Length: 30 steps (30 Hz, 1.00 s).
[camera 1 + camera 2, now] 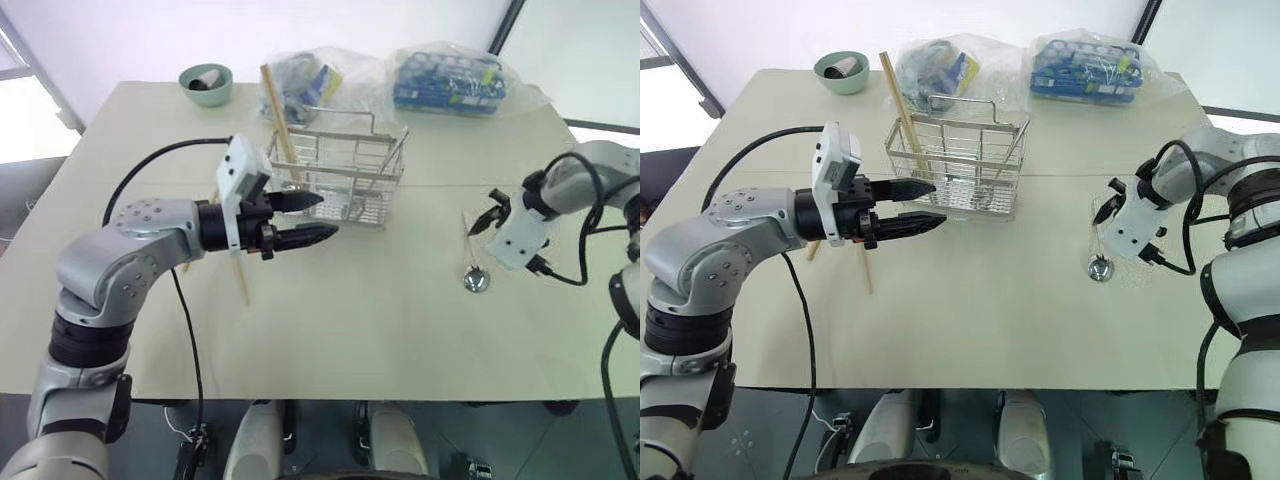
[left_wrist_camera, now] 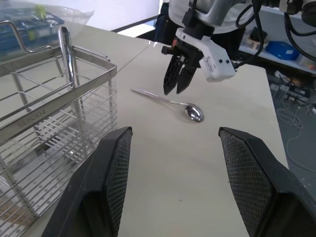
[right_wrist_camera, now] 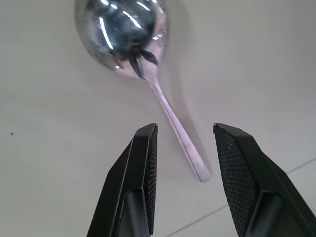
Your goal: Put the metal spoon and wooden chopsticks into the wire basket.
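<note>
I see the metal spoon (image 1: 474,268) lying flat on the table (image 1: 400,340), well right of the wire basket (image 1: 345,180). My right gripper (image 3: 181,143) hovers over its handle, fingers parted, empty. My left gripper (image 1: 325,218) waits beside the basket, open and empty. Two wooden chopsticks lie under it.

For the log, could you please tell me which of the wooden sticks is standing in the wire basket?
The thicker pale wooden stick leans upright in the silver wire basket; the thin light-brown chopsticks lie flat on the table.
</note>
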{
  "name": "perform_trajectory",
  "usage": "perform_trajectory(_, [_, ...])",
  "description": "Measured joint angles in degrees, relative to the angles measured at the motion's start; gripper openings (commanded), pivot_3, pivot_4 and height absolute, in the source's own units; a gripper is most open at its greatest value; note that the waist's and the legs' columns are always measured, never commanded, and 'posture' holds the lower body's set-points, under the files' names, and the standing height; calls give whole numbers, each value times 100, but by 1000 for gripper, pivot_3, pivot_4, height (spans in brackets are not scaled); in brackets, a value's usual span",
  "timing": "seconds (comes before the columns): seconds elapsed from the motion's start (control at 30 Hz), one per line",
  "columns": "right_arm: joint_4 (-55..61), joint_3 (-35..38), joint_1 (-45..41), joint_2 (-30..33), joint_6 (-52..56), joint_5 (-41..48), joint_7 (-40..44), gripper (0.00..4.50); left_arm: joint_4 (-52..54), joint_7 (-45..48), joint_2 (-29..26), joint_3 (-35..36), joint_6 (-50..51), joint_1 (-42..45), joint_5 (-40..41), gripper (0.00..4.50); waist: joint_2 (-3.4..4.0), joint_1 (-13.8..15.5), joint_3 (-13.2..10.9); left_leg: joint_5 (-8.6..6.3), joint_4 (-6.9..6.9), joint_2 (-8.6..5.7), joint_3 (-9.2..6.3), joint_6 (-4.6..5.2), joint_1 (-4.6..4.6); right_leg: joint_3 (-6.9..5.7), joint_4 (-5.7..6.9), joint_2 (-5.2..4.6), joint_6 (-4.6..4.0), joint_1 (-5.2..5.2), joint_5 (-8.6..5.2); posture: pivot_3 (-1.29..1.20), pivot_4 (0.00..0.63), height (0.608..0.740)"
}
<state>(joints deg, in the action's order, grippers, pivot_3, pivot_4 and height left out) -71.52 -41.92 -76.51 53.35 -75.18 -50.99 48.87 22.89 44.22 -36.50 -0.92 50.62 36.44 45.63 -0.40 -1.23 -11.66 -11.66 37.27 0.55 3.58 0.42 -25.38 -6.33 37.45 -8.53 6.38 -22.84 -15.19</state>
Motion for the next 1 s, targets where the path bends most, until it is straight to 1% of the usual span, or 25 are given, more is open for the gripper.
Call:
perform_trajectory(0.23, [-9, -512, 203, -53, 54, -792, -1301, 1799, 206, 65, -67, 2, 166, 2, 130, 2951, -5, 10, 3, 1, 3, 1, -3, -1, 3, 1, 0, 2, 0, 8, 0, 0, 150, 707])
perform_trajectory(0.4, [-146, -598, 197, -106, 117, -933, -1746, 1799, 206, 21, -85, 14, 245, 58, 131, 2951, -15, -8, 9, 1, 10, 2, -4, -2, 13, 1, 0, 4, 0, 20, 0, 0, 150, 707])
perform_trajectory(0.43, [-186, -599, 200, -130, 125, -935, -1780, 1570, 205, 2, -90, 17, 256, 89, 131, 2951, -22, -18, 13, 1, 10, 3, -6, -2, 19, 1, 0, 6, 0, 25, 0, 0, 150, 707])
perform_trajectory(0.5, [-259, -602, 200, -183, 121, -935, -1760, 944, 205, -35, -111, 29, 262, 148, 132, 2951, -32, -46, 19, 2, 9, 6, -8, -3, 25, 1, -1, 11, -1, 33, 0, 0, 150, 707])
perform_trajectory(0.57, [-325, -594, 201, -230, 123, -906, -1735, 68, 205, -49, -133, 80, 267, 152, 133, 2951, -34, -110, 20, 2, 7, 6, -11, -3, 26, 1, -1, 12, -1, 35, 0, 0, 150, 707])
perform_trajectory(0.73, [-364, -522, 203, -270, 100, -756, -1656, 68, 199, -60, -137, 81, 268, 157, 135, 2951, -33, -141, 20, 7, -1, 23, -11, -12, 34, 5, -1, 31, -6, 36, 1, 0, 150, 707])
perform_trajectory(0.8, [-418, -449, 217, -281, 89, -600, -1509, 68, 193, -60, -137, 81, 264, 157, 131, 2951, -33, -137, 20, 7, -1, 24, -9, -12, 34, 6, -1, 32, -6, 36, 1, 0, 150, 707])
perform_trajectory(0.87, [-613, -204, 239, -369, -37, -223, -1113, 68, 177, -57, -138, 81, 250, 157, 122, 2951, -33, -138, 20, 7, -2, 24, -8, -12, 34, 7, -3, 32, -6, 36, 1, 0, 150, 707])
perform_trajectory(0.93, [-1118, 499, 278, -764, -307, 582, -127, 68, 97, -46, -147, 84, 219, 159, 105, 2951, -30, -152, 18, 8, -4, 34, -4, -13, 34, 12, -17, 49, -19, 37, 12, 0, 150, 707])
perform_trajectory(0.97, [-1601, 1306, 272, -1147, -275, 1199, 924, 68, 19, -39, -150, 83, 179, 173, 78, 2951, -31, -158, 16, 11, -4, 38, -2, -17, 34, 14, -30, 67, -31, 41, 21, 0, 150, 707])
perform_trajectory(1.0, [-1838, 1893, 259, -1419, -153, 1659, 1718, 68, -34, -36, -149, 84, 151, 195, 50, 2951, -29, -154, 14, 12, -4, 44, -3, -19, 34, 14, -33, 74, -36, 41, 24, 0, 150, 707])
